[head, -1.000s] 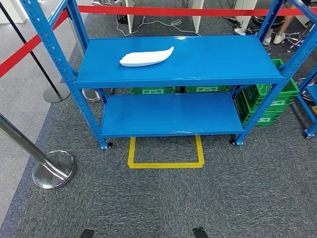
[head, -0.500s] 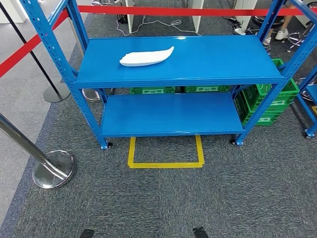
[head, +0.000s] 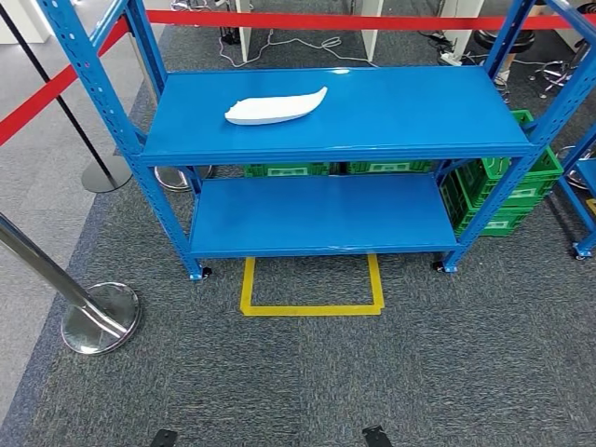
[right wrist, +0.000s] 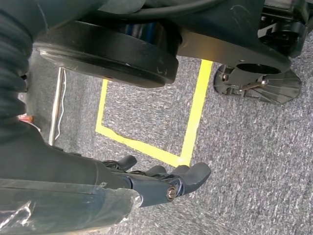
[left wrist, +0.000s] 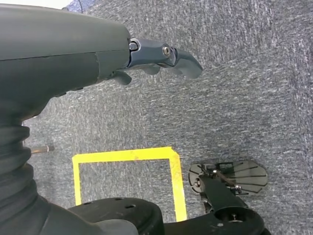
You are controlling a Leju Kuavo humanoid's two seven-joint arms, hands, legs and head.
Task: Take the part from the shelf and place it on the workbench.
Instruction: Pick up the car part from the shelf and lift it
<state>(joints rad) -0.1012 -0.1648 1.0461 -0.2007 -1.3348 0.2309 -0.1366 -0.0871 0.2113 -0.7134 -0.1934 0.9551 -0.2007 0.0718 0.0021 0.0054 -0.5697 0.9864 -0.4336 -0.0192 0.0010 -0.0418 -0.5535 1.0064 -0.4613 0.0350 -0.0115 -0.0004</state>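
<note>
Lying on the upper level of the blue shelf (head: pixel 337 116), left of centre, the white part (head: pixel 274 108) is seen untouched. The left hand (left wrist: pixel 162 61) and right hand (right wrist: pixel 162 183) hang over carpet, fingers extended, nothing held; fingertips are partly hidden.

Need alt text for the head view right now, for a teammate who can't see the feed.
A white curved part lies on the left half of the top shelf of a blue two-tier rack, straight ahead across grey carpet. A yellow tape square marks the floor at the rack's foot; green crates sit behind it, and red barrier tape runs beyond.
</note>
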